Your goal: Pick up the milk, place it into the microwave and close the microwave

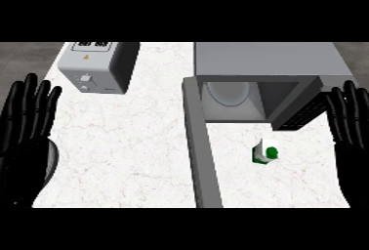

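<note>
Looking steeply down on a white marbled desk [130, 146]. Milk [265, 151] standing out on the desk, a small white carton with a green cap and green panel, just in front of the open microwave [288, 63] and slightly right of the middle of its mouth, apart from it, touched by nothing. Microwave at upper right, grey, cavity wide open, pale round turntable plate [229, 93] visible inside. Microwave door [198, 146] swung fully out on the left, running as a long grey bar from the cavity's left corner down toward the lower edge of the view. Dark vented panel on the cavity's right side, angled outward. Milk sitting between that door and the right hand [352, 117], nearer the door's side than the hand. Right hand up at the right edge, fingers straight and spread, pointing away, resting, well apart from the carton. Left hand [27, 117] at the left edge, likewise spread flat with fingers up, resting, nothing held. Grey toaster [97, 66] at upper left, knob on its front face, well clear of the microwave and both hands.
</note>
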Motion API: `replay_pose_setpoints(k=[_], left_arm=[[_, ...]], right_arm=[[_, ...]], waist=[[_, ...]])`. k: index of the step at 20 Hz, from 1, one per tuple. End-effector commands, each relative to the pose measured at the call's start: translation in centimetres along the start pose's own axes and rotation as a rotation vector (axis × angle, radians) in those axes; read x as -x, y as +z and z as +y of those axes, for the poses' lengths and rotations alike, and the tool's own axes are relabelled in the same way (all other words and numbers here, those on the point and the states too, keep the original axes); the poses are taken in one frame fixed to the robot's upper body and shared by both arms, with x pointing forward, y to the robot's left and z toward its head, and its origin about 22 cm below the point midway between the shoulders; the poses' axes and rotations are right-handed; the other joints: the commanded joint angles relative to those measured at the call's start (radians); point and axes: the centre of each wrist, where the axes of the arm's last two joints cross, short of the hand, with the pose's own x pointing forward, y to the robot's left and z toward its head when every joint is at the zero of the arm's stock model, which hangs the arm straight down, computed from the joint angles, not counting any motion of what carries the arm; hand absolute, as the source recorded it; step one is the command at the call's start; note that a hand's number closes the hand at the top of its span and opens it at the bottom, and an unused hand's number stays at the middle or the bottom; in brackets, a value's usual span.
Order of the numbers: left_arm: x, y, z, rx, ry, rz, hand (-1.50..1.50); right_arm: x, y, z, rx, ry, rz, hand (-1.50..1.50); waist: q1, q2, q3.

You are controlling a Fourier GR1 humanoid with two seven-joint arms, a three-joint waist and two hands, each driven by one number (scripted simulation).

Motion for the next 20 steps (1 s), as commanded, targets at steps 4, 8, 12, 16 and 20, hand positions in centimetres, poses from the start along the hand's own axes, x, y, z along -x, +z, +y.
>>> replay_pose_setpoints(k=[4,8,12,16,20], left_arm=[[-0.7,-0.6,1.2,-0.078,-0.026,0.013,-1.5],[0.2,1.8,1.4,-0.197,0.045,0.135,-1.5],[-1.4,4.0,2.9,-0.185,0.028,0.15,-1.5],[-2.3,5.8,4.6,-0.167,0.026,0.149,-1.5],[-3.0,8.2,4.5,-0.182,0.045,0.152,-1.5]], right_arm=[[-1.2,-0.3,3.7,-0.087,-0.061,-0.094,-1.5],[-0.6,0.2,5.7,-0.212,-0.101,-0.017,-1.5],[-3.2,1.9,4.1,-0.225,-0.094,0.004,-1.5],[-2.4,3.6,4.5,-0.191,-0.059,0.045,-1.5],[-2.0,4.4,3.4,-0.13,-0.007,0.049,-1.5]], waist=[[0.0,0.029,0.003],[0.008,0.028,0.002],[0.001,0.028,0.002],[0.001,0.028,0.002],[0.002,0.028,0.002]])
